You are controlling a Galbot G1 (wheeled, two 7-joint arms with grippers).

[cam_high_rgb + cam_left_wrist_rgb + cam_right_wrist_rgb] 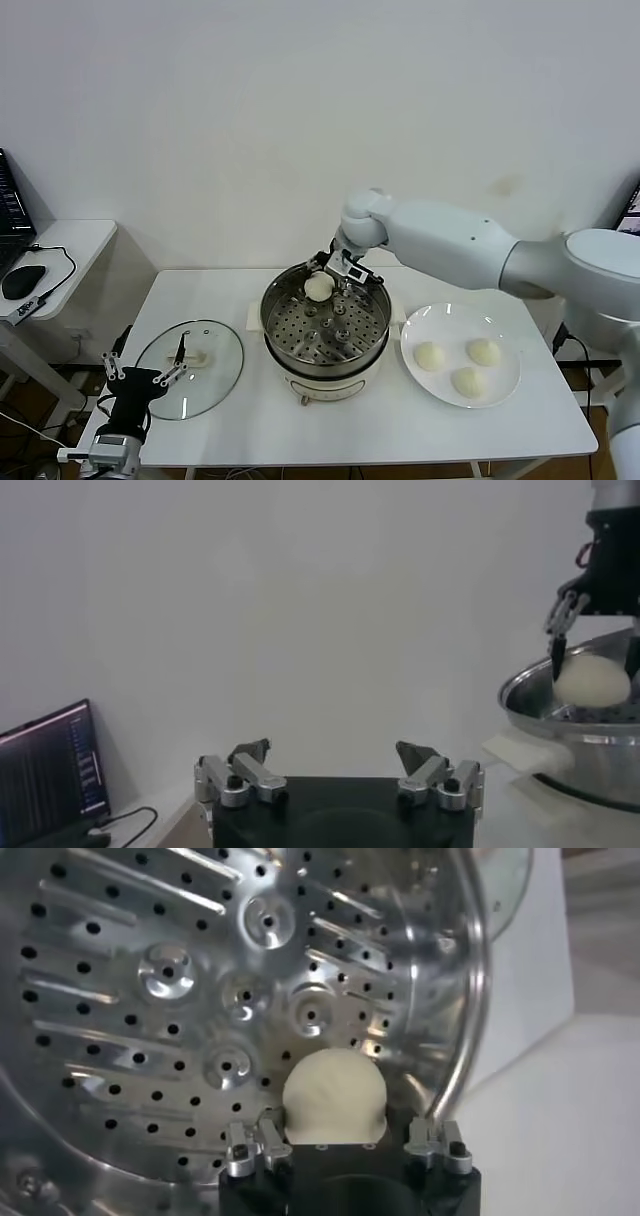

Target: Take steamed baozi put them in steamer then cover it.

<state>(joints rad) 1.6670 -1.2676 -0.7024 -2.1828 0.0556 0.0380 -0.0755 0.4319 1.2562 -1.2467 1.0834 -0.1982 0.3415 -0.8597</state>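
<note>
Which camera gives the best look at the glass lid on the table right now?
The head view: the glass lid lies flat on the table left of the steamer, whole outline and handle visible. Neither the left wrist view nor the right wrist view shows the lid at all.

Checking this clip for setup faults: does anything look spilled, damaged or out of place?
Nothing stands out. The right gripper holds one baozi over the steamer, three baozi sit on the plate, and the cover lies flat by the idle left gripper.
</note>
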